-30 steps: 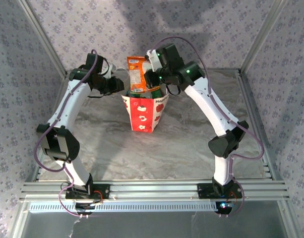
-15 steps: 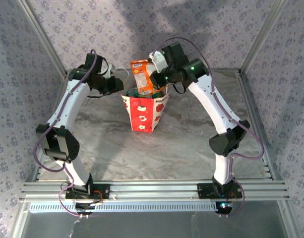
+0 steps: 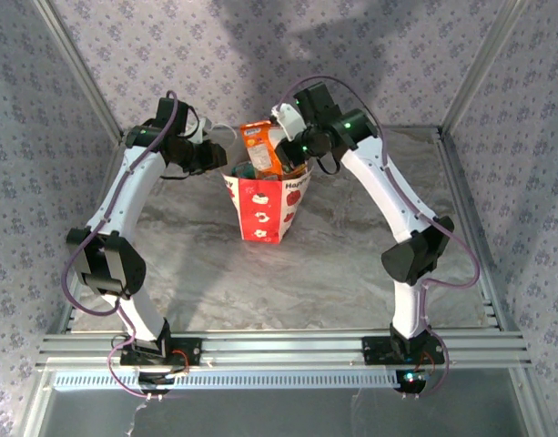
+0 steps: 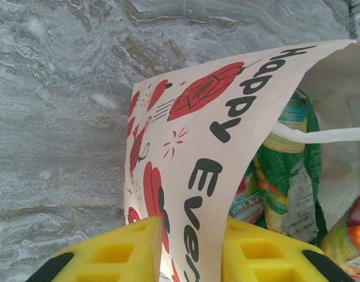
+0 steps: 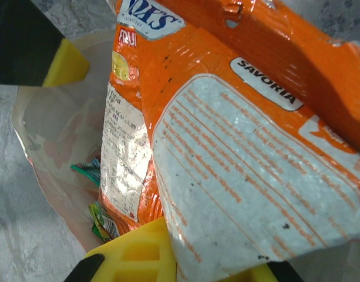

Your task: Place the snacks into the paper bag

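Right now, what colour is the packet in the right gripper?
Orange packet; clearest in right wrist view.

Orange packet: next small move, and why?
Probably lower the right hand a bit before any release: the orange packet is only partly inside the paper bag, its top above the rim, and the left hand pinches the bag wall open.
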### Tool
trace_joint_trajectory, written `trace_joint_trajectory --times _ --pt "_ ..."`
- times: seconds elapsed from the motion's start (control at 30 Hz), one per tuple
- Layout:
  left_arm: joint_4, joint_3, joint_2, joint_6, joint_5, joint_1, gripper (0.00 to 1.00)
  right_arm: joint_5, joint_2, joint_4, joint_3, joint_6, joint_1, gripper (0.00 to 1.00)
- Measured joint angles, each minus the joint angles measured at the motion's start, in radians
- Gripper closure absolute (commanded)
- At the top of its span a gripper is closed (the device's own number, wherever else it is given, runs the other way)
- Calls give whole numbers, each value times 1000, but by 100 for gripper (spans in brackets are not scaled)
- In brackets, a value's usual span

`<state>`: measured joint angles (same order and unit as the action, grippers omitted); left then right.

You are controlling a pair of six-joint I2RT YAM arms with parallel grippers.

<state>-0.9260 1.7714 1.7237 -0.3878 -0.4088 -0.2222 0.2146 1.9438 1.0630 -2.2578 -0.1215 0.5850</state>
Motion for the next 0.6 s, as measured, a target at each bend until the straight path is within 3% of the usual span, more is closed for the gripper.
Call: trace_joint_trajectory --times 0.6 --pt "0 0 0 -8 -10 0 71 93 16 7 78 47 3 100"
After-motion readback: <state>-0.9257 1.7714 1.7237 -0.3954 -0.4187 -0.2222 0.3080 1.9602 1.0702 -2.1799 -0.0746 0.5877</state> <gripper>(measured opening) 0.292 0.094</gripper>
